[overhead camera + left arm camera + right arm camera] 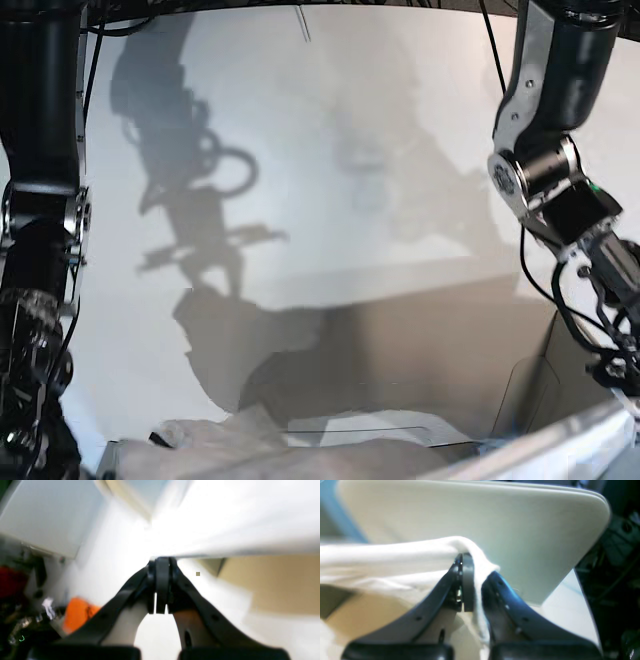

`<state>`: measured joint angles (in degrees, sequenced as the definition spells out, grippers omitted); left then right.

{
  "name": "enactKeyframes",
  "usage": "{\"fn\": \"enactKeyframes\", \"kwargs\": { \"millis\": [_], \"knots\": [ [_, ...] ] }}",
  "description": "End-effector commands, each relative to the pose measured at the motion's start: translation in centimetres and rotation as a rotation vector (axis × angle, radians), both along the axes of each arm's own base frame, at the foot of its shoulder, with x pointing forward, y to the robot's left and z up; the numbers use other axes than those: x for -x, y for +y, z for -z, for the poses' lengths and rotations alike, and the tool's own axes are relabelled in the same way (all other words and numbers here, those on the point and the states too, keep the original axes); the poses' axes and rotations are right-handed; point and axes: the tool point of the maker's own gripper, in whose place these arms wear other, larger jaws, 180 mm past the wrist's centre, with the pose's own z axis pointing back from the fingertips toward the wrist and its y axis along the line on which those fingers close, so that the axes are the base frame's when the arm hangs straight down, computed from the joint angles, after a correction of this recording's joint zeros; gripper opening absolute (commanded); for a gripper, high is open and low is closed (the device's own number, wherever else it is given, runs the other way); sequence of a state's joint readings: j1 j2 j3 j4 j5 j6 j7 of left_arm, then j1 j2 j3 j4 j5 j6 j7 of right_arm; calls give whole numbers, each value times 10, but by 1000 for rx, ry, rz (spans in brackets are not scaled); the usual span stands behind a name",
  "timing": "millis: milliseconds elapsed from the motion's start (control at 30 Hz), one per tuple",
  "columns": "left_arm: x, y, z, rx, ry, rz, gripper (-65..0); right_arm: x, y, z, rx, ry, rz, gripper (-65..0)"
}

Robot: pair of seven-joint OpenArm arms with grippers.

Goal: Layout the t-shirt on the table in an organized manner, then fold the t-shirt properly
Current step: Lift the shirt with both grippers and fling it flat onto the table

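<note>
The t-shirt (pixel 395 555) hangs lifted above the table (pixel 495 517), near its curved edge. The right gripper (pixel 472 590) is closed on a fold of it. The left gripper (pixel 162 585) pinches its edge too.

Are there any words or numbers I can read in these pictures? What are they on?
No words or numbers can be read in any view.
The t-shirt shows only plain white cloth here; no letters are in sight.
The table is bare white with no writing.
A small green mark at the left wrist view's bottom-left edge is too blurred to read.
</note>
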<state>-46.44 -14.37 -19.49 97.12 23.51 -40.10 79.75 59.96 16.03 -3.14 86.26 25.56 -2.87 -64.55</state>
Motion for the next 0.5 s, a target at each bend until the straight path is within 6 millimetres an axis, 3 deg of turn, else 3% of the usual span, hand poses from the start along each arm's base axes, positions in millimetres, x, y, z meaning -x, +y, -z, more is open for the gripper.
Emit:
{"fn": "enactKeyframes", "kwargs": {
  "millis": [0,100,233,333,467],
  "knots": [
    [14,8,-1,-49,2,-34,-650,6,-5,26,19,49,19,-650],
    [55,2,68,-90,154,-20,-650,36,3,102,23,154,-9,-650],
    [101,1,131,-47,237,-22,-650,73,-1,182,-51,295,8,-650],
    [131,9,162,-9,269,-48,-650,102,6,229,-64,394,-2,-650],
    [157,-2,200,20,334,-14,-650,135,11,269,-62,488,-14,-650]
  ]
}}
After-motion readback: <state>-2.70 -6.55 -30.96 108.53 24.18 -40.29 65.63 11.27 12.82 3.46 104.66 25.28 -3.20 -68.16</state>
